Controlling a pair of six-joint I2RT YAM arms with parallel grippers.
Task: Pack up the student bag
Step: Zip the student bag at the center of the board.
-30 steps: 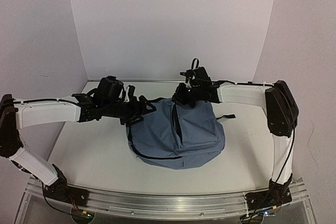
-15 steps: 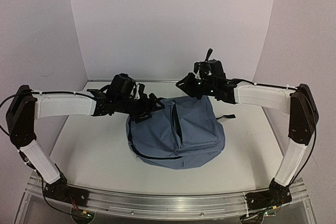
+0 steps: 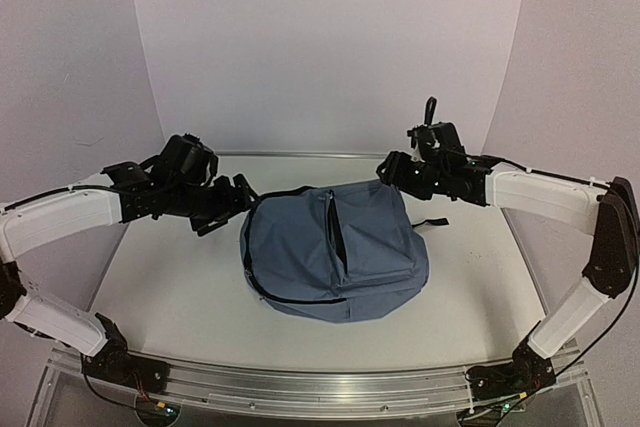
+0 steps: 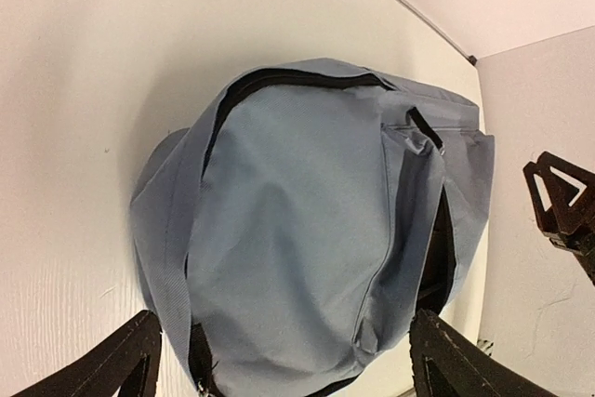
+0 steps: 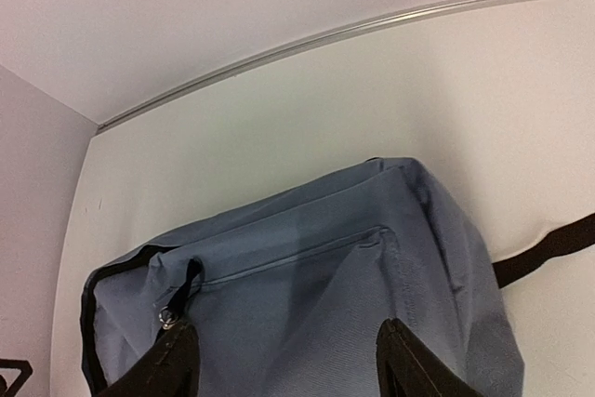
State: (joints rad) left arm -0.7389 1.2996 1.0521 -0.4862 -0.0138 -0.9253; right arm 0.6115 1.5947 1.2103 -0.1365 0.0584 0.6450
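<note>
The student bag (image 3: pixel 335 252), a slate-blue backpack, lies slumped in the middle of the table. A dark slit (image 3: pixel 336 237) runs down its front. My left gripper (image 3: pixel 236 203) hovers just left of the bag's upper edge, open, with nothing held. In the left wrist view the bag (image 4: pixel 297 230) fills the frame beyond the spread fingers (image 4: pixel 116 364). My right gripper (image 3: pixel 388 169) hangs open above the bag's far right corner, clear of the fabric. The right wrist view shows the bag (image 5: pixel 307 285) and a zipper pull (image 5: pixel 167 315) near the left finger (image 5: pixel 158 369).
A black strap (image 3: pixel 432 223) pokes out on the bag's right side, also seen as a strap (image 5: pixel 548 246) in the right wrist view. White walls close the table at the back and sides. A metal rail (image 3: pixel 300 387) runs along the near edge.
The right gripper has opened, let go of the bag's top edge and drawn back to the right. The left arm has pulled away to the left. The bag has stayed in place.
</note>
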